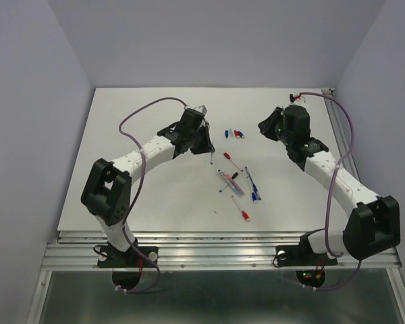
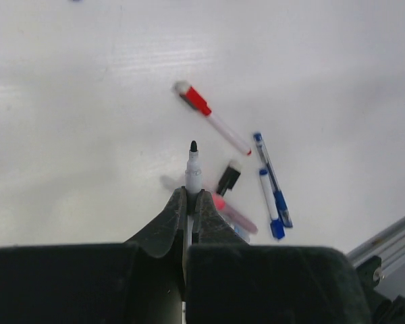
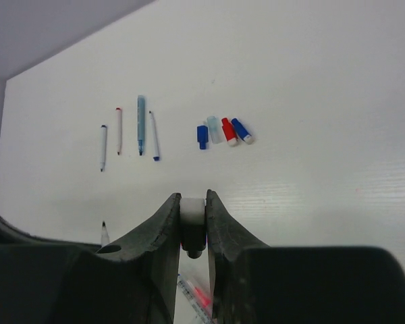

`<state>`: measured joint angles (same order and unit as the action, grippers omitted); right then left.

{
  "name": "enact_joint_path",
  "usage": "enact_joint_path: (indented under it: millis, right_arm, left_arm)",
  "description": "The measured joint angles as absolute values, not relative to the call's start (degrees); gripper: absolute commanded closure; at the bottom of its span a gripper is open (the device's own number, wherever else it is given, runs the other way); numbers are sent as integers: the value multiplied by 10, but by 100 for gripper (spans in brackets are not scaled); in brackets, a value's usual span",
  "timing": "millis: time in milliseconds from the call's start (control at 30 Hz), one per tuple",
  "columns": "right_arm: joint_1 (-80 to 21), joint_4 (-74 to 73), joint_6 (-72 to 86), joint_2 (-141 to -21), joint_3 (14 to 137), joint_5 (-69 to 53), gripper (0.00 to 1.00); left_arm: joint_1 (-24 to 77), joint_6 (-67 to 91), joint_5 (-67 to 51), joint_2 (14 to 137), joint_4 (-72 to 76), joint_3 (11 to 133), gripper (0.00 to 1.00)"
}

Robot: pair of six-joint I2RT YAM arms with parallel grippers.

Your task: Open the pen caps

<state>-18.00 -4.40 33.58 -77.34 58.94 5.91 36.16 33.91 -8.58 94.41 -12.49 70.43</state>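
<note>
Left pincer clamps uncapped pen; right pincer seemingly pinches cap.

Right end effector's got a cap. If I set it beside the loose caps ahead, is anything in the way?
Nothing visible. Only bare table lies between the right end effector, shut on its cap, and the row of loose caps. The four uncapped pens lie off to the row's left in the right wrist view.
</note>
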Motion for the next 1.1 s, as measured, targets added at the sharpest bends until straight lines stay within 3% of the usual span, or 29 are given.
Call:
enact_joint_path:
  millis: [400,1100]
  right_arm:
    - [-180,-110,303,-697,548,104,96]
    - [-180,-144,292,-700,541,112,93]
  left_arm:
    - [321,279,-7,1196,-206,1029,100]
    - [221,187,29,1358,-274,1168,100]
